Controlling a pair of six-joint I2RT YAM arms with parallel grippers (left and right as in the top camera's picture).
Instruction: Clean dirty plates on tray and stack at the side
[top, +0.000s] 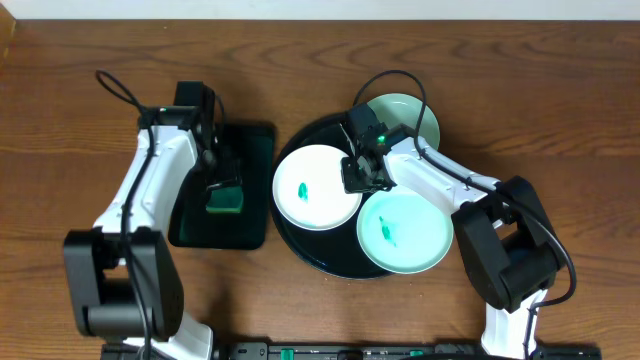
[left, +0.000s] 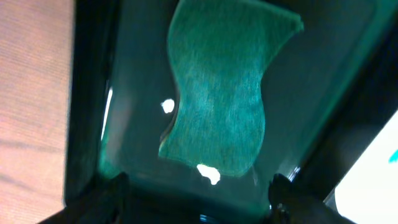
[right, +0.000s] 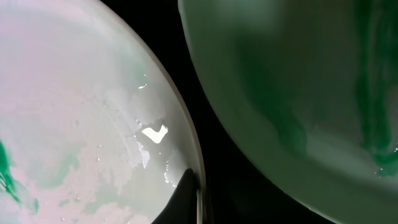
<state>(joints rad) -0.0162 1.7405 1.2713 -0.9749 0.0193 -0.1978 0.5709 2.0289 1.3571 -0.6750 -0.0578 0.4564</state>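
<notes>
Evidently early: none of three plates stacked at side. White plate and mint plate, both teal-smeared, lie on black tray, centre-right of frame. Second mint plate sits at tray's upper right edge, green smears visible. Right gripper at white plate's rim; cannot tell whether it grips. Left gripper spread wide over one green sponge in one green tray, left of centre.

Robotics lab bench indicated. Two arms, left and right, are mounted at 7 and 5 o'clock on a bare wooden table. Loose cables are looped overhead. A pale wall strip is noted at 12 o'clock.
</notes>
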